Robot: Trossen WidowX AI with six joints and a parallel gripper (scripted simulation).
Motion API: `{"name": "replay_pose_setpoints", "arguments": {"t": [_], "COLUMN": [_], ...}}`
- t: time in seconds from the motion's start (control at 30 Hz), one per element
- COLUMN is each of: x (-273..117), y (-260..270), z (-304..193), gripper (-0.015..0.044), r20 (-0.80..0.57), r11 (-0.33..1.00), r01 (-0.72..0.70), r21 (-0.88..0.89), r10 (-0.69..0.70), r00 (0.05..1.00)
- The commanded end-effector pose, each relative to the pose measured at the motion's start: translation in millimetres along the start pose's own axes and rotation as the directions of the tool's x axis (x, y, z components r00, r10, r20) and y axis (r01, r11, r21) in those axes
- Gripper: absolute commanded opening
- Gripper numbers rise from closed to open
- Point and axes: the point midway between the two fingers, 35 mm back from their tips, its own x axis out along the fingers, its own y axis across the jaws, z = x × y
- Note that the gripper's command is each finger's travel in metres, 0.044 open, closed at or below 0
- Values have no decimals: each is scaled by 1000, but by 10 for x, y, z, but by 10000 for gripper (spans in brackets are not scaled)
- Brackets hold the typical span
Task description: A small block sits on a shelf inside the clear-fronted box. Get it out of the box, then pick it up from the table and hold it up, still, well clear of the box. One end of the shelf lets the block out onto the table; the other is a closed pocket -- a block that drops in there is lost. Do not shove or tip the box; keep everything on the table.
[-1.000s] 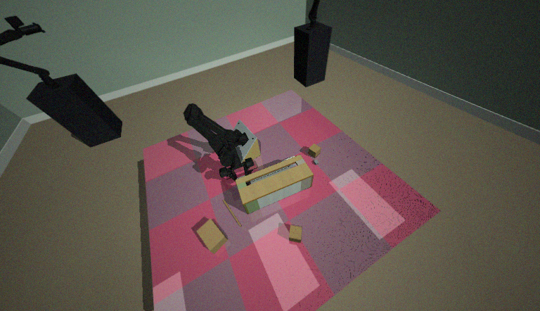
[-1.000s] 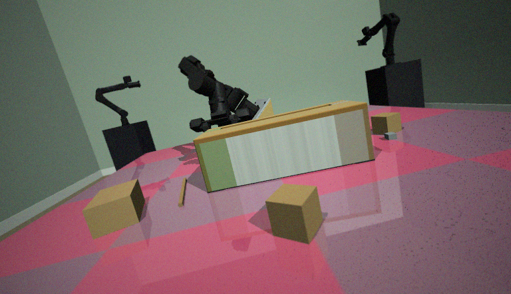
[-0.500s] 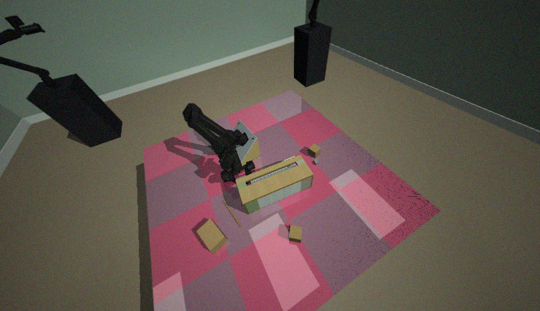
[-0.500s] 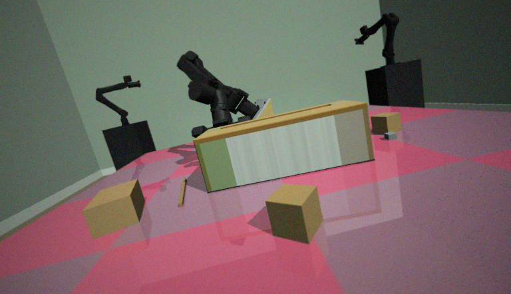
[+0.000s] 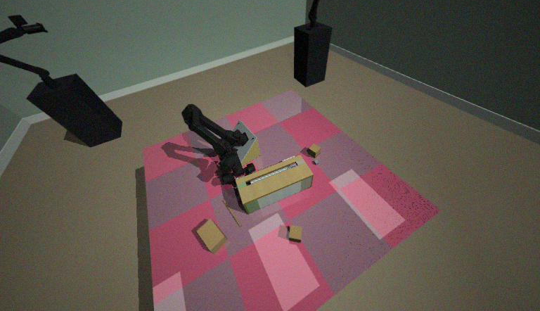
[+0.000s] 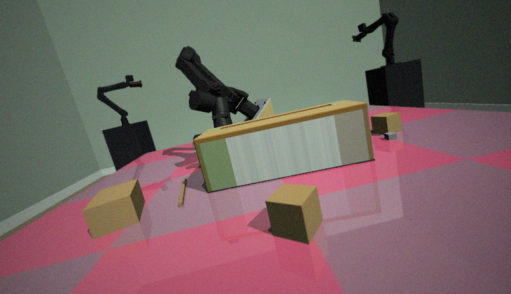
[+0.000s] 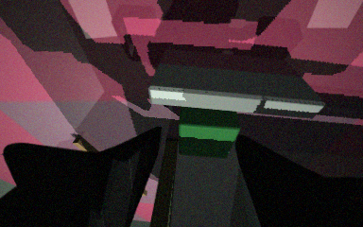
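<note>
My gripper (image 5: 239, 173) (image 7: 198, 136) has its jaws apart, holding nothing, one each side of what I take for the block (image 7: 209, 132), a green piece by the rear of the box (image 5: 274, 180) (image 6: 282, 151). I judge that spacing leaves room to straddle it without shoving the box; whether it rests on the table, I can't tell

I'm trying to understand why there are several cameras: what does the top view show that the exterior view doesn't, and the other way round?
Only the top view: the end effector low behind the long box.

Only the exterior view: none of the main objects is exclusive to it, though it shows the front panel's green section more squarely.

Both: that box, the thin stick, and two black pedestals.
</note>
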Motion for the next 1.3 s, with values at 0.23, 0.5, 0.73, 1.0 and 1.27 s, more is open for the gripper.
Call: {"name": "replay_pose_setpoints", "arguments": {"t": [0.23, 0.5, 0.73, 1.0, 1.27], "x": [44, 13, -173, -442, -528], "y": [-9, -15, -31, -15, -37], "z": [50, 24, -97, -201, -208], "gripper": [101, 0, 0, 0, 0], "r20": [1, 4, 8, 4, 7], "r11": [1000, 1000, 1000, 1000, 999], "r01": [2, 7, 11, 6, 12], "r21": [-6, -8, -2, 0, -36], "r10": [-2, -7, -11, -6, -12], "r00": [1000, 1000, 1000, 1000, 1000]}}
